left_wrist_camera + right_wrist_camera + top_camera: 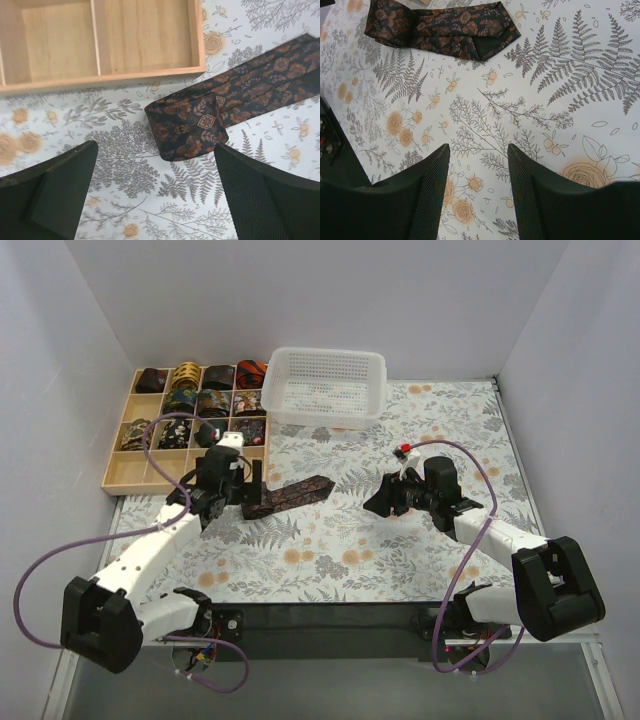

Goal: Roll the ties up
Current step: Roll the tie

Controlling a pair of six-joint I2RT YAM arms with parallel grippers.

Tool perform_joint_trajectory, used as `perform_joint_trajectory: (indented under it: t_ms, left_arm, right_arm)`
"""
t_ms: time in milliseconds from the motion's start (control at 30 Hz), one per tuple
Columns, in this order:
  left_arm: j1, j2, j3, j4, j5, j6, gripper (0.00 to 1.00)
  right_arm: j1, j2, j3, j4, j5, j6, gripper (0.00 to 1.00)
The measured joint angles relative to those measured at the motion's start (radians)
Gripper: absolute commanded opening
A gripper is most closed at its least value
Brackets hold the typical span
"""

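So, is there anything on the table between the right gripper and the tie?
Nothing. In the right wrist view, only bare floral tablecloth lies between the right gripper and the tie.

In the left wrist view, the tie [235, 100] runs off the picture at 2 o'clock. The wooden tray [125, 77] is cut off at 12 and at 9 o'clock. In the right wrist view, the tie is cut off at 11 o'clock. From above, the rolled ties [200, 400] are large enough to tell some of their prints.
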Motion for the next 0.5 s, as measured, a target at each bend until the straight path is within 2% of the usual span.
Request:
perform_joint_trajectory:
  t_ms: [233,367,500]
  left_arm:
    - [0.25,-0.199,-0.295,0.224,0.281,-0.18,0.92]
    - [0.361,-0.197,-0.404,0.343,0.431,-0.271,0.89]
    - [0.378,-0.14,-0.444,0.435,0.515,-0.332,0.84]
  right_arm:
    - [0.002,0.0,0.0,0.0,-0.012,0.0,0.49]
    - [0.002,0.0,0.0,0.0,-0.015,0.0,0.49]
    - [0.002,0.002,0.0,0.0,-0.015,0.0,0.49]
